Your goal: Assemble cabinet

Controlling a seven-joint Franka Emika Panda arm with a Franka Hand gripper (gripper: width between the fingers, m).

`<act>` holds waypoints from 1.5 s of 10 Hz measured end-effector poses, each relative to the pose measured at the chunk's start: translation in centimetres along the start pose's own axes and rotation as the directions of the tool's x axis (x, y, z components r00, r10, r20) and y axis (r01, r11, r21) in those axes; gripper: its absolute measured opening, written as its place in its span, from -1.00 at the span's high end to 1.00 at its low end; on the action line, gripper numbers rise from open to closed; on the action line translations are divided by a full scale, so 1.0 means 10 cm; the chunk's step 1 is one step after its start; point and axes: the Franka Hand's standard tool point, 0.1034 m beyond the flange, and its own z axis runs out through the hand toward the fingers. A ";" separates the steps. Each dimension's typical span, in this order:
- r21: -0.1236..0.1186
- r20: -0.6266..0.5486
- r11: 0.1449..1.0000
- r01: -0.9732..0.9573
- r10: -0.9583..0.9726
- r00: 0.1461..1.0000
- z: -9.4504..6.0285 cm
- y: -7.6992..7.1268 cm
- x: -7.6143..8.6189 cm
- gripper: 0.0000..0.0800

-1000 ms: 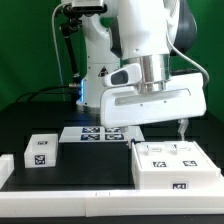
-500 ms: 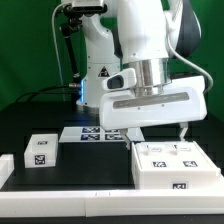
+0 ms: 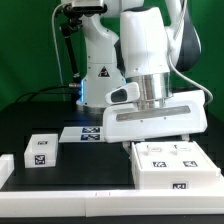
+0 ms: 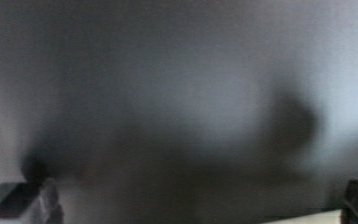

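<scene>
The white cabinet body [image 3: 170, 164], a large box with marker tags on top, lies at the front on the exterior view's right. A small white box part [image 3: 40, 150] with two tags stands at the left. My gripper [image 3: 155, 138] hangs just above and behind the cabinet body, and one finger [image 3: 184, 133] shows above the right part of its back edge. The wrist view is dark and blurred. Only the two fingertips [image 4: 16, 203], at opposite edges, and a pale edge at the lower right show there, with the gripper [image 4: 197, 205] wide open and nothing between the jaws.
The marker board [image 3: 88, 133] lies flat behind the parts, partly hidden by my hand. A white rail [image 3: 70, 190] runs along the table's front edge, with a low white piece [image 3: 5, 166] at its far left. The robot base [image 3: 95, 70] stands behind.
My gripper has moved lower, closer to the cabinet body. The parts have not moved.
</scene>
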 end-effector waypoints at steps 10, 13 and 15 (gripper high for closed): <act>0.004 0.003 0.998 0.057 -0.057 0.998 0.06 0.05 0.15 0.87; -0.002 0.007 0.995 0.098 -0.098 0.995 0.06 0.17 0.12 0.99; -0.002 0.026 0.994 0.110 -0.110 0.994 -0.08 0.22 0.14 0.99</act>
